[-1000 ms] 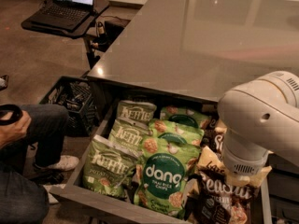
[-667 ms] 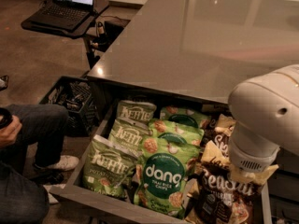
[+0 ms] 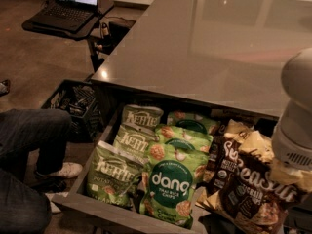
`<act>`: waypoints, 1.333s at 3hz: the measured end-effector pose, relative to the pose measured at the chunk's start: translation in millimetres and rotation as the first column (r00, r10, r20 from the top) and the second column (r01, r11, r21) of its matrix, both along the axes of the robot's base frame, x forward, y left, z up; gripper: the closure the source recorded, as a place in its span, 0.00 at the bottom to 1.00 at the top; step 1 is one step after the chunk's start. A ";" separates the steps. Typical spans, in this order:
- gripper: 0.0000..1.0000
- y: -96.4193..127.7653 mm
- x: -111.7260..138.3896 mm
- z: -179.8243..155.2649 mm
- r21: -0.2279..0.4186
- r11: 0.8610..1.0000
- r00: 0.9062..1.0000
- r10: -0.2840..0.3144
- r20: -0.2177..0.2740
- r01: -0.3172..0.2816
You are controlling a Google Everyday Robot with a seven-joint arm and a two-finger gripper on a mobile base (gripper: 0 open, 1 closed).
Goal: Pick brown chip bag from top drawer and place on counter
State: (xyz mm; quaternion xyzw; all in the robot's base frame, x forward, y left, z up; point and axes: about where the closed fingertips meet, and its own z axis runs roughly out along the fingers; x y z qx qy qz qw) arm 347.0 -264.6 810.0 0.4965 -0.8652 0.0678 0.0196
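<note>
The top drawer (image 3: 122,217) is pulled out under the counter (image 3: 204,43) and packed with snack bags. A brown chip bag (image 3: 253,191) with white "Sea Salt" lettering lies tilted at the drawer's right front. A second brown bag (image 3: 222,157) lies just behind it. My white arm (image 3: 297,121) comes in from the right edge, right above the brown bags. The gripper sits under the arm's wrist (image 3: 292,152), at the upper right corner of the front brown bag, and is hidden from view.
Green Kettle bags (image 3: 131,140) fill the drawer's left side and green dang bags (image 3: 170,186) its middle. A person's legs (image 3: 29,150) and shoe (image 3: 61,170) are at the left. A black crate (image 3: 73,101) is on the floor. A laptop on a black stand (image 3: 73,6) is at the far left.
My arm has moved right, toward the frame's edge, uncovering more of the front brown bag. The person's hand at the left edge has gone out of view.
</note>
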 end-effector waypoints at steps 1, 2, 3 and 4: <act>1.00 0.2 -6.2 41.0 -0.012 1.000 1.000 -0.009 0.002 0.009; 1.00 14.8 -9.8 79.8 -0.006 1.000 1.000 0.008 0.008 -0.008; 1.00 39.0 -13.7 109.6 0.006 0.999 0.998 0.050 0.026 -0.050; 1.00 61.8 -17.4 137.3 0.027 0.995 0.993 0.095 0.066 -0.097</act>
